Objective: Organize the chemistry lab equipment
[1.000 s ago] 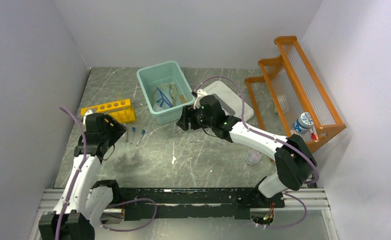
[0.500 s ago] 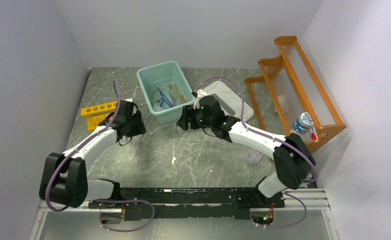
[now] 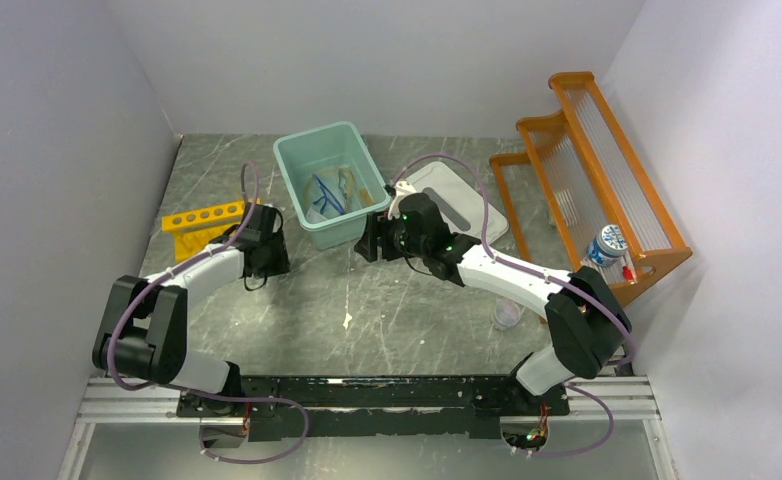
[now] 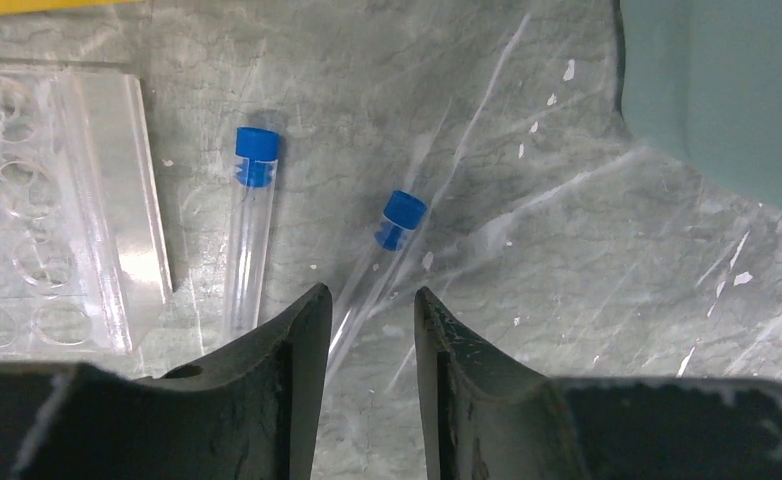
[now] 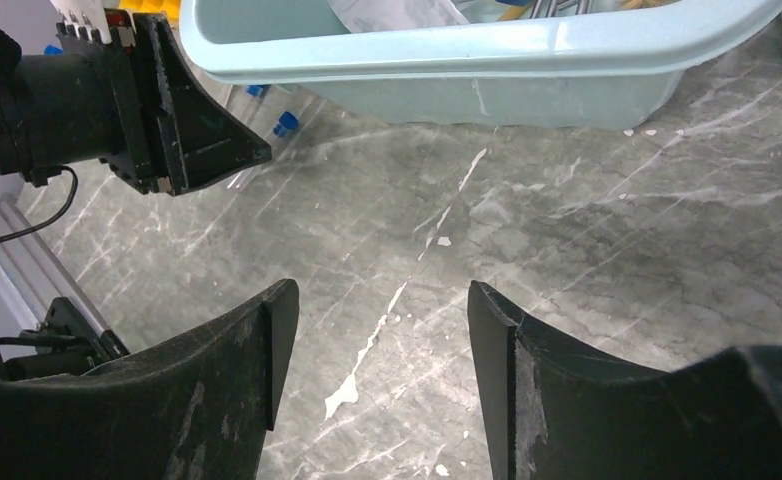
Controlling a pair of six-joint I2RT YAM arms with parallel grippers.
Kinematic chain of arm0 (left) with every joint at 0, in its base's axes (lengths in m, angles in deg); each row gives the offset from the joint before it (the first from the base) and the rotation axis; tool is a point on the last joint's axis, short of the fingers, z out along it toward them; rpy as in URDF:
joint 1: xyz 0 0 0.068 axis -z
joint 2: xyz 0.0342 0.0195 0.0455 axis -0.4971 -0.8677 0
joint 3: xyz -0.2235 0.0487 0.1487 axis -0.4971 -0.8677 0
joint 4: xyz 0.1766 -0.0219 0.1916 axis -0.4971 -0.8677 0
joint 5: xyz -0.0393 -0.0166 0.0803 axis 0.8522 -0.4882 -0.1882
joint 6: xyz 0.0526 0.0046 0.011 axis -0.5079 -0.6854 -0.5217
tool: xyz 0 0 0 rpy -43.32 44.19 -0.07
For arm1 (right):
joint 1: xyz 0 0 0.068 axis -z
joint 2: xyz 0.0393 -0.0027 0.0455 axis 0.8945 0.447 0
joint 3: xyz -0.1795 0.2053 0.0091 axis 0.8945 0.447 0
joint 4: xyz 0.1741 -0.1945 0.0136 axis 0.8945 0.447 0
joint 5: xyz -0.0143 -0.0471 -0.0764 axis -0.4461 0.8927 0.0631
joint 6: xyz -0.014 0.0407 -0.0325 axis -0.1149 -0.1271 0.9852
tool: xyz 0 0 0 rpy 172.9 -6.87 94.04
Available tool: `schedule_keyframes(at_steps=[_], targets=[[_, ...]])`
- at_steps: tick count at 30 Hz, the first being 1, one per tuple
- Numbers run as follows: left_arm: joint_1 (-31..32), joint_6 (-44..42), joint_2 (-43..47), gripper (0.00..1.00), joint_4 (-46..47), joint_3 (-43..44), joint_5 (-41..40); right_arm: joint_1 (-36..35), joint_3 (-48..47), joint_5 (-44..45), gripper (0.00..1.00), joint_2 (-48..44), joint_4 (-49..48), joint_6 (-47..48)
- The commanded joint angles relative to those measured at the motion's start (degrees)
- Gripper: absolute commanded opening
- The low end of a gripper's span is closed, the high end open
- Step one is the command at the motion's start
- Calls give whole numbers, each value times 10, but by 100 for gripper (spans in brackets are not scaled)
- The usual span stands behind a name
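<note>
Two clear test tubes with blue caps lie side by side on the grey marble table. My left gripper (image 4: 367, 295) hangs low over the right tube (image 4: 385, 250); its jaws are open and the tube's lower end lies between them, close to the left finger. The other tube (image 4: 252, 225) lies just outside that finger. In the top view my left gripper (image 3: 267, 250) covers both tubes. My right gripper (image 3: 367, 240) is open and holds nothing, over bare table in front of the teal bin (image 3: 312, 133). Blue and tan tubing loops (image 3: 327, 193) lie in the bin.
A yellow tube rack (image 3: 207, 218) stands left of the left gripper, and a clear well plate (image 4: 47, 210) lies beside the tubes. A white lid (image 3: 457, 195) sits right of the bin. The orange shelf (image 3: 587, 170) holds a blue-capped bottle (image 3: 607, 245). A small clear cup (image 3: 507, 315) stands near the right arm.
My left arm has swung from the near left out toward the bin and come down over the two tubes, its jaws narrowing. The right arm has not moved.
</note>
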Motion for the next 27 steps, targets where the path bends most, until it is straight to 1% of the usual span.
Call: schedule_keyframes(at_steps=[1,4,7,14,16,21,27], targets=[[15,0,-17,41,17,11,-20,1,8,10,66,-6,-16,-5],[28,3,-37,40,8,17,-36,2,10,9,66,-8,-17,-6],[36,4,-50,34,4,21,-48,1,11,9,66,-10,-17,-7],[54,5,-40,11,-7,31,-51,1,12,-13,66,-8,-19,-3],[55,10,-29,6,-17,34,-47,1,10,-29,66,-5,-18,0],[56,33,35,5,-35,33,-5,-4,16,-64,66,-4,-30,5],[56,87,128,5,-48,22,71,-54,8,-98,68,21,-72,-18]])
